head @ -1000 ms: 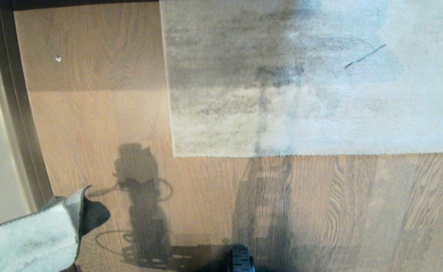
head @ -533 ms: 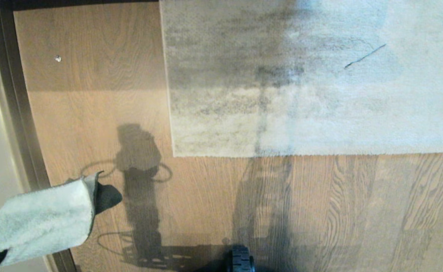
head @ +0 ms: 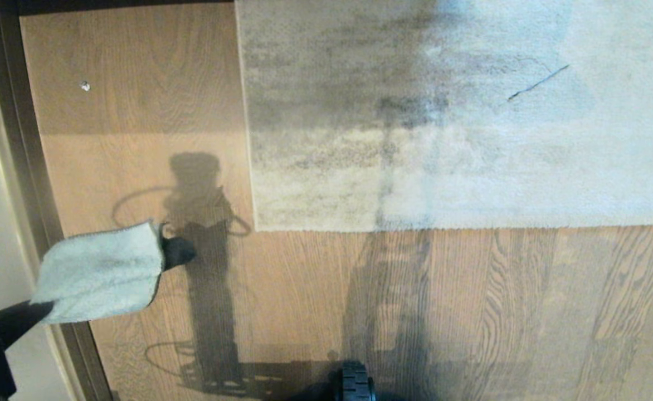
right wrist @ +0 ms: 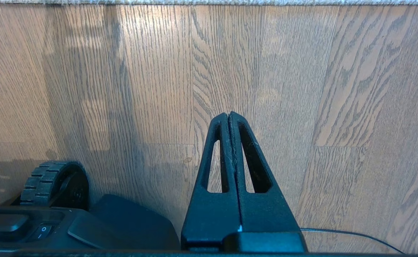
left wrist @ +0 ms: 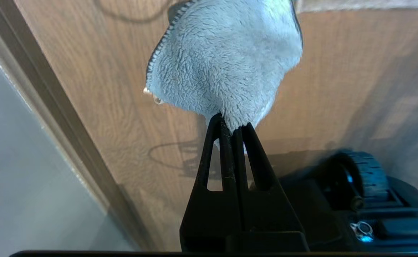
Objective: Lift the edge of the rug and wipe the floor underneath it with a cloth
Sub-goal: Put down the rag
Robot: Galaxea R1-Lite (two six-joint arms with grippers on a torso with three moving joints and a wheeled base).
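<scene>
My left gripper (left wrist: 233,126) is clamped on one corner of the cloth (head: 101,271), which hangs out beyond my fingertips over the floor (head: 315,312) at the near left, just beside the dark baseboard (head: 31,184). My right gripper (right wrist: 229,115) is pressed shut on nothing, low over bare planks on the near side of the rug. The rug edge (head: 460,227) runs left to right across the scene, its square corner (head: 256,228) lying to the right of the cloth and a little farther off, apart from it with open floor between. So the corner is the part nearest my cloth hand, while the long near border faces my empty right gripper head-on. To my mind the right one should pinch and lift that border near the corner, then the left can carry the cloth rightward and away under the raised flap. The rug lies flat yet.
</scene>
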